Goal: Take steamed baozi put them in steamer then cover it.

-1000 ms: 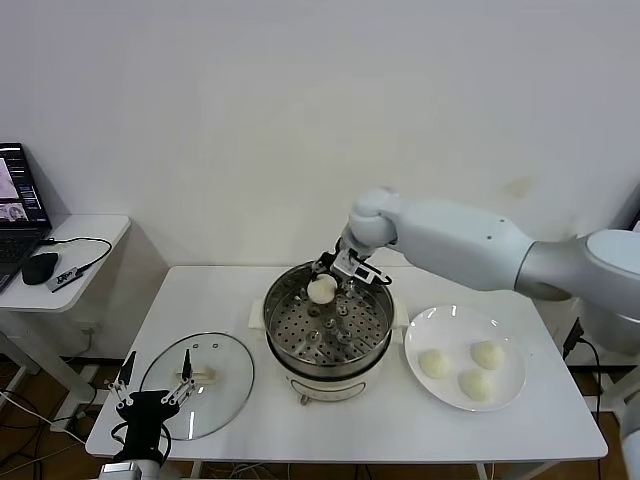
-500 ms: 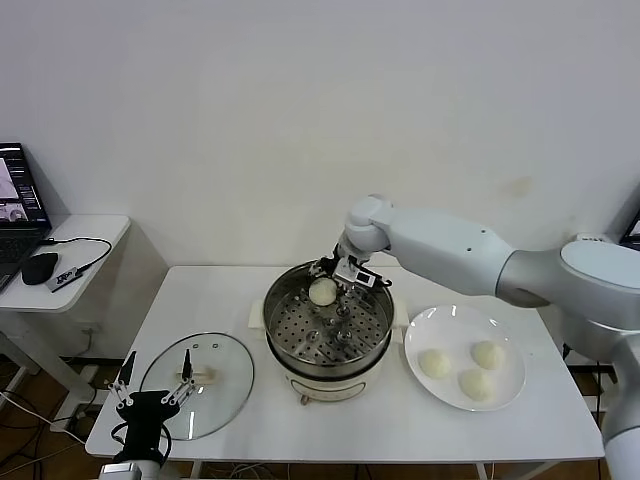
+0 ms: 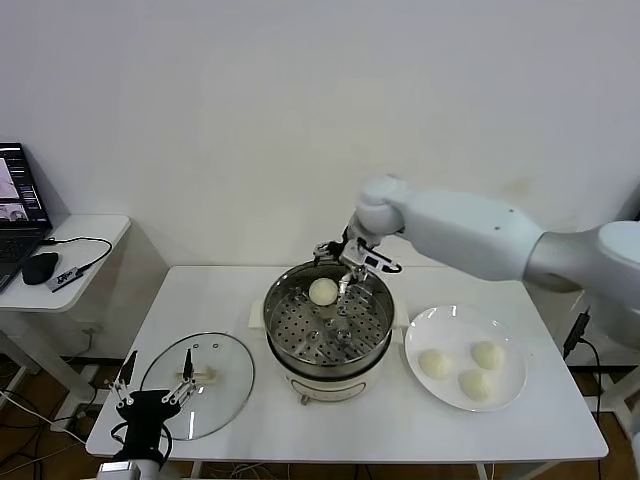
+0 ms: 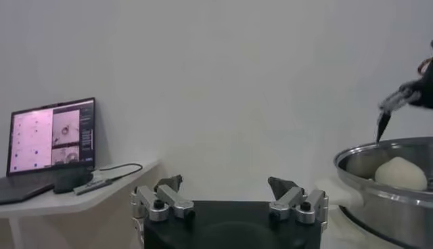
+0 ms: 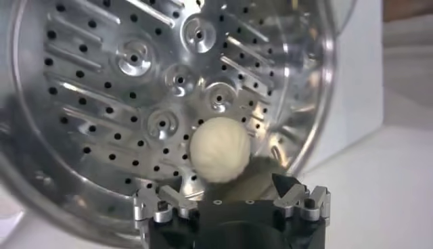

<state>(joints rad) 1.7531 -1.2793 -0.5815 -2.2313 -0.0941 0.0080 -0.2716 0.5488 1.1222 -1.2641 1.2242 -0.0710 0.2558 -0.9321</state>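
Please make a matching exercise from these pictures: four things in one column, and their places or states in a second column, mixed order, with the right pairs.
Column 1
1. round transparent glass cover with cream handle
2. single cream-white steamed baozi
3. flat white round plate
4. right tool

Column 2
A. holds three buns, right of the shiny steel steamer
B. open, above the steamer's far rim
C. lies flat on the table, left of the steamer
D. rests on the perforated tray inside the steamer

Pairs: 1-C, 2-D, 3-A, 4-B
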